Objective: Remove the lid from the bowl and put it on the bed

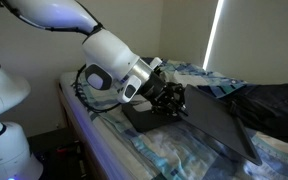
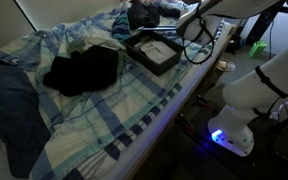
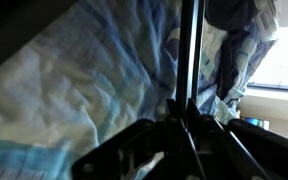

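Hand (image 1: pixel 170 98) at dark lid (image 1: pixel 209 125) edge, grip unclear; black clothes (image 2: pixel 79 70) nearby, plaid bedding (image 2: pixel 134 110) underneath.

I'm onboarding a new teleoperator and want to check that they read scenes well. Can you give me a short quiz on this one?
1. True or false: the lid lies on a wooden table.
2. What lies on the blanket near the lid? A) black cloth B) red ball C) open book
3. Fill in: the blanket's pattern is ____.
Key: 1 false; 2 A; 3 plaid.
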